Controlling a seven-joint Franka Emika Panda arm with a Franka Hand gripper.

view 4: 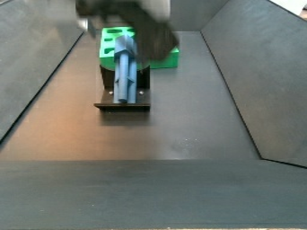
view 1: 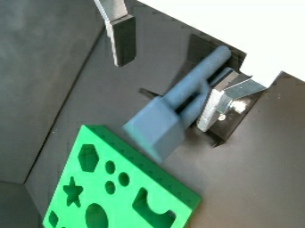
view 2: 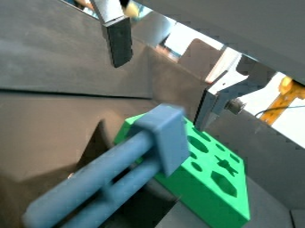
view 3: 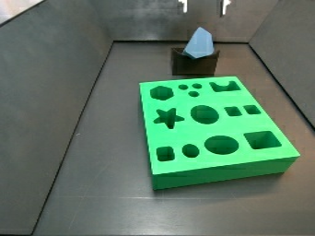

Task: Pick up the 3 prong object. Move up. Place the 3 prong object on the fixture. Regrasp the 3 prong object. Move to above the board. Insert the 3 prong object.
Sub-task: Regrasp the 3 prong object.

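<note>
The light-blue 3 prong object [view 3: 200,41] rests tilted on the dark fixture [view 3: 194,64] at the back of the bin, beyond the green board [view 3: 215,129]. My gripper [view 3: 204,7] hangs open and empty above it, fingers spread to either side and not touching it. In both wrist views the object [view 1: 179,102] [view 2: 119,174] lies below and between the fingers [view 1: 119,37] [view 2: 117,44], with the board [view 1: 113,183] [view 2: 217,169] beside it. In a side view the object [view 4: 127,67] leans on the fixture [view 4: 124,105] under the blurred gripper [view 4: 126,13].
Grey sloping walls [view 3: 62,101] enclose the dark floor [view 3: 110,184] on all sides. The board has many shaped cut-outs, among them a star [view 3: 168,117] and a square [view 3: 261,140]. The fixture stands close to the back wall.
</note>
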